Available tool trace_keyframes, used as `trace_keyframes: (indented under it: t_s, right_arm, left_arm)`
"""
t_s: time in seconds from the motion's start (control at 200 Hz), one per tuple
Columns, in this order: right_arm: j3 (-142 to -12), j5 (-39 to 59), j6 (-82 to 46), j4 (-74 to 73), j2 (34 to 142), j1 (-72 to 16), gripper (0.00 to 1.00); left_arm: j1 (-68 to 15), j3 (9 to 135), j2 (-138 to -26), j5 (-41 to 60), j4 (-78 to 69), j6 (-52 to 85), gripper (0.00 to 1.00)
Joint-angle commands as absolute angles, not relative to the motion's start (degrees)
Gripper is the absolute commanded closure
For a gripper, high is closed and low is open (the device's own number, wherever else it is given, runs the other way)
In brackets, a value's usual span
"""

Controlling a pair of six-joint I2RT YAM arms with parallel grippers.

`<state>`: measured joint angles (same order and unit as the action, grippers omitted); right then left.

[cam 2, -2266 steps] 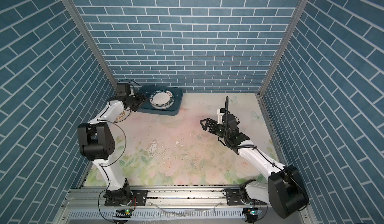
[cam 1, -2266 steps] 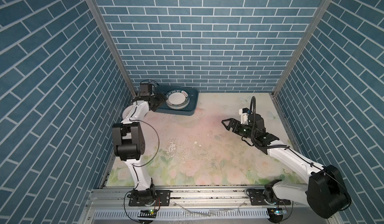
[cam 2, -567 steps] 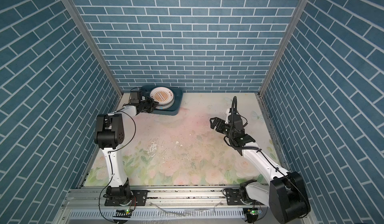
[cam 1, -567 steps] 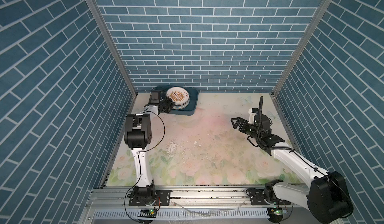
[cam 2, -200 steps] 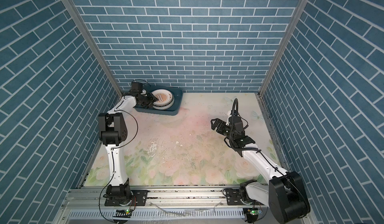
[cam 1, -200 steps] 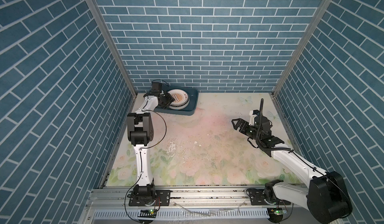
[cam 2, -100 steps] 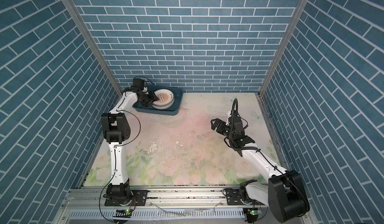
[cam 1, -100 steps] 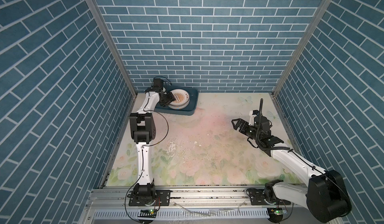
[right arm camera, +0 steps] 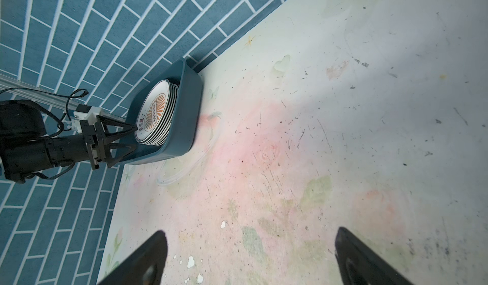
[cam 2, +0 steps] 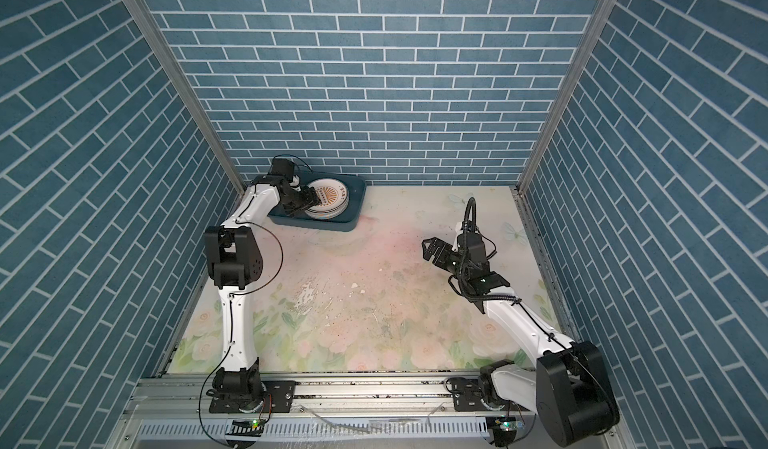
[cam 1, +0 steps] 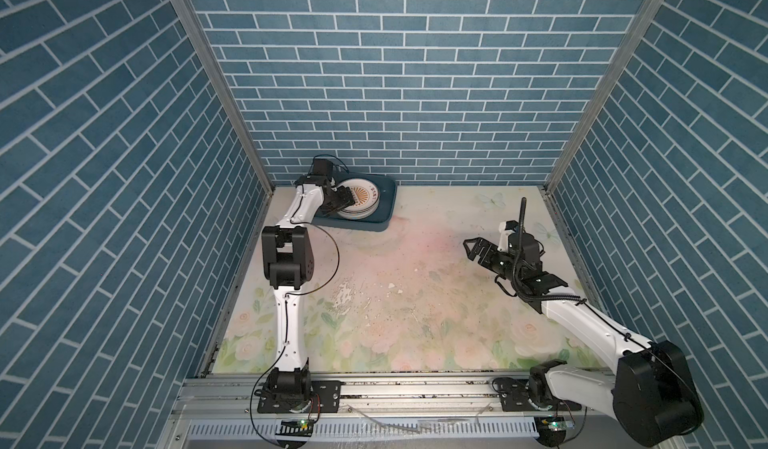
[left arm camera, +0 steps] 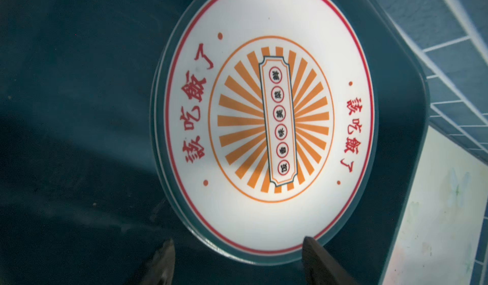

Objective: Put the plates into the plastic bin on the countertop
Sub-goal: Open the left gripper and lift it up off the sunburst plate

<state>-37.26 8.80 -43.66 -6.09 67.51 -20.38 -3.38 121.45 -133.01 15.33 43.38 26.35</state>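
Observation:
Several white plates [cam 1: 362, 196] [cam 2: 331, 196] lie stacked in the teal plastic bin [cam 1: 387, 212] [cam 2: 355, 218] at the back left of the flowered countertop [cam 1: 415, 284]. The top plate [left arm camera: 266, 117] has an orange sunburst centre and red lettering. My left gripper [cam 1: 341, 200] [cam 2: 311, 200] [left arm camera: 239, 248] is open inside the bin, its fingers on either side of the stack's near rim. The right wrist view shows the stack [right arm camera: 155, 112], the bin [right arm camera: 184, 120] and that gripper [right arm camera: 133, 136] from the side. My right gripper [cam 1: 471, 249] [cam 2: 428, 251] [right arm camera: 250, 234] hovers open over bare countertop, holding nothing.
Blue brick walls [cam 1: 374, 93] close in the back and both sides; the bin sits against the back wall. A grey metal rail [cam 1: 415, 388] carrying both arm bases runs along the front. White chipped patches [cam 1: 345, 297] mark the middle of the countertop.
The left gripper's jaws have opened again, letting go of the sunburst plate, which now lies on top of the stack. The left arm has stretched further towards the bin. The right arm has barely moved.

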Motion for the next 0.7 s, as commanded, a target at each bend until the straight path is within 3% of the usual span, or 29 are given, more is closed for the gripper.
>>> trace_keyframes:
  t_s: [0.0,0.235,0.695]
  right_arm:
    - [-36.2,8.9,-44.8,-6.2,65.9,-20.1,0.02]
    - [-37.1,10.6,-45.4,-6.3,65.2,-20.1,0.02]
    - [-36.7,10.0,-44.8,2.1,55.4,-20.1,0.01]
  left_arm:
    - [-4.6,119.5,-126.9,11.9,41.2,23.9,0.20]
    - [-4.8,110.7,-116.6,10.3,37.0,21.2,0.01]
    - [-5.0,81.8,-87.8,7.7,22.4,20.0,0.00]
